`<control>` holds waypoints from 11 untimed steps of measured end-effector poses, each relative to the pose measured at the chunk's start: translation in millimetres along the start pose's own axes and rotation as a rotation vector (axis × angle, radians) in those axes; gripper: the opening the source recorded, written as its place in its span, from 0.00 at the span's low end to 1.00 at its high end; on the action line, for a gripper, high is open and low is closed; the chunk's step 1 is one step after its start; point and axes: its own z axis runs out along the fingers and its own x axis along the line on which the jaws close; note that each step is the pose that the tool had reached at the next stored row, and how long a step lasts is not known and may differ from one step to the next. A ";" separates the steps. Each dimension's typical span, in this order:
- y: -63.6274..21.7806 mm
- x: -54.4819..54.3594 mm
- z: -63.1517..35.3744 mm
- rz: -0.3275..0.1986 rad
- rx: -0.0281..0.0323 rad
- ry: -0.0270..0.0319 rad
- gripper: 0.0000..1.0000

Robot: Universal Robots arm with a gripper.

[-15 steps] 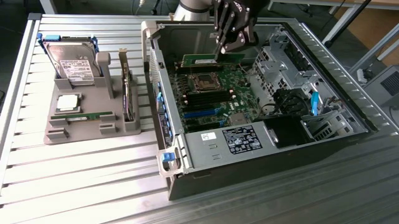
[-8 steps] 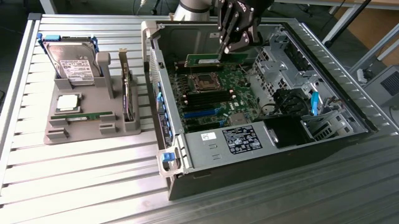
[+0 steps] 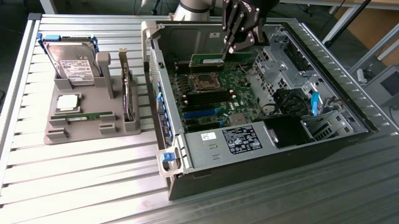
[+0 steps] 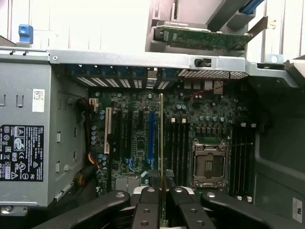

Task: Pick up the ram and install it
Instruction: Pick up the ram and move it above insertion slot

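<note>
- The gripper (image 3: 231, 49) is clenched on the ram (image 3: 215, 59), its fingers (image 4: 145, 205) pressing the thin green stick from both flat sides with the jaws only narrowly apart.
- The ram is held on its long edge above the motherboard (image 3: 215, 100), on the near side of the processor socket (image 3: 204, 83), between the blue slot and the nearer black memory slots.
- From the wrist camera the ram (image 4: 161, 143) shows edge-on as a thin line, running beside the rows of black memory slots (image 4: 178, 143).
- Its lower edge hangs above the slots, not touching one.
- The computer case lies open on the slatted metal worktop (image 3: 81, 186), toward the exterior view's right.
- Inside it are the motherboard, the empty processor socket, the blue expansion slots (image 3: 201, 112) and, at the near end, the grey power supply (image 3: 227, 140) with its black label.
- A grey holder (image 3: 93, 128) sits near the worktop's edge at the exterior view's left, well apart from the gripper.
- It carries a hard drive (image 3: 72, 63) standing at its far end, a processor chip (image 3: 67, 102) lying flat, a second green stick (image 3: 84, 116) in a groove at its near side, and an upright card (image 3: 128, 98) along the edge nearest the case.
</note>
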 end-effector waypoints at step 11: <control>-11.4 0.5 -0.6 0.000 0.0000 0.0000 0.13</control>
